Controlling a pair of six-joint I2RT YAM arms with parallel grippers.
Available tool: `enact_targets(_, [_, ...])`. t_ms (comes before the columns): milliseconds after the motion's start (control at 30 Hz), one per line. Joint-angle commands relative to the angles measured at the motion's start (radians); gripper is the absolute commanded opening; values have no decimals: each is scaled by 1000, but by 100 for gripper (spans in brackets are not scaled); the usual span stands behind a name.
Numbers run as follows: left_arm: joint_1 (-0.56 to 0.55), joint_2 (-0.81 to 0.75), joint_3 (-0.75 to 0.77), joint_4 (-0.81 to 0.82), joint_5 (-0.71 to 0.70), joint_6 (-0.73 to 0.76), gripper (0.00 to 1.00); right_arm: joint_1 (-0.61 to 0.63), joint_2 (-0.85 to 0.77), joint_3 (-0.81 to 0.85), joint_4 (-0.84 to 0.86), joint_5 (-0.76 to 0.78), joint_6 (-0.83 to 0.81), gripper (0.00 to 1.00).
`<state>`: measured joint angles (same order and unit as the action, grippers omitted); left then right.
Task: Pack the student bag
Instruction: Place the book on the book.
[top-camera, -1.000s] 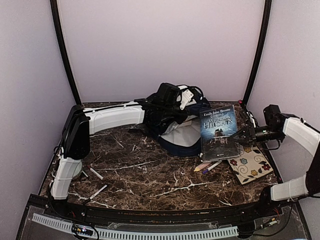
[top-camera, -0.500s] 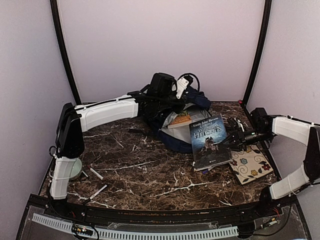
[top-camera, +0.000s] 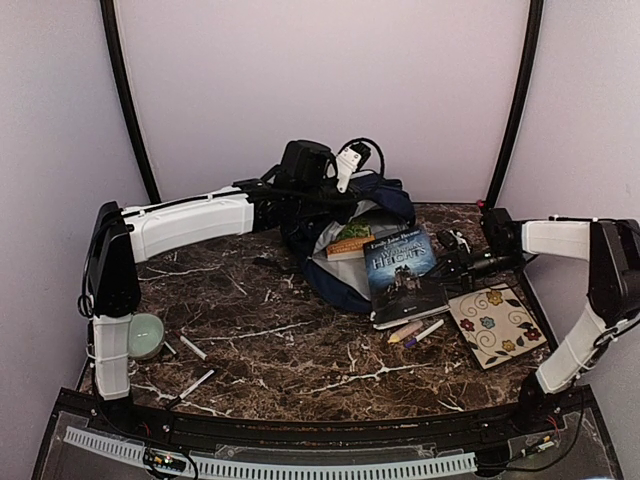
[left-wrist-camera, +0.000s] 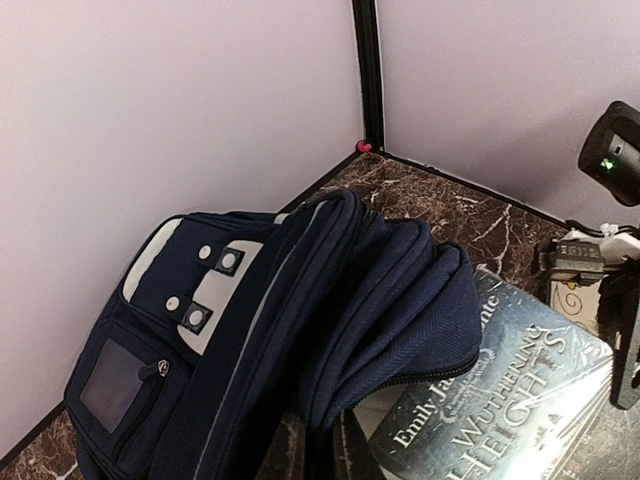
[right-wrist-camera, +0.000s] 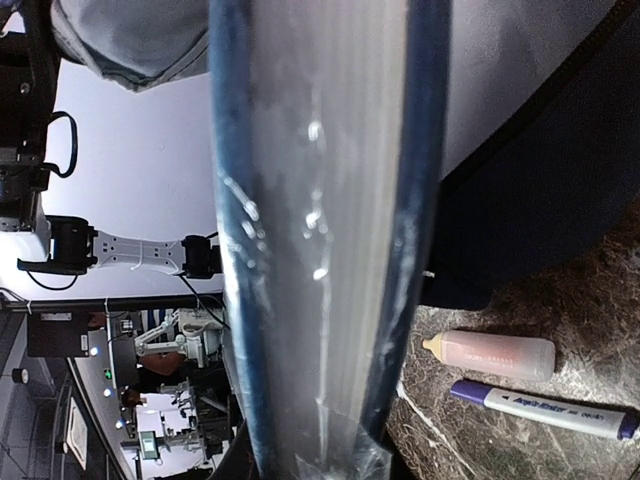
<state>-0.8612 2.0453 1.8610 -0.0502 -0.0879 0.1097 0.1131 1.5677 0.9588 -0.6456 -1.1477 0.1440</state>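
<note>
Our left gripper (top-camera: 335, 200) pinches the upper flap of the student bag (top-camera: 335, 290), holding its mouth open. Our right gripper (top-camera: 455, 270) clamps the book (top-camera: 400, 265) by its right edge, angling it toward that opening.

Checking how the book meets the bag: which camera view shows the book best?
Top external. It shows the whole book, cover up, with its far end at the student bag opening. The left wrist view catches only part of the cover, cropped. The right wrist view sees just the page edge, close up.
</note>
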Motion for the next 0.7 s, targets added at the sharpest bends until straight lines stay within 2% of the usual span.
enact_targets(0, [-18, -137, 11, 170, 16, -45, 0, 50, 99, 95, 50, -141, -4, 0])
enact_targets(167, [-30, -146, 12, 164, -9, -37, 0, 132, 214, 187, 76, -112, 22, 0])
enact_targets(467, [-35, -192, -21, 166, -30, -11, 0, 180, 328, 165, 711, -103, 475, 0])
enact_targets(667, [-36, -217, -59, 183, -13, -14, 0, 185, 431, 187, 1035, -48, 740, 0])
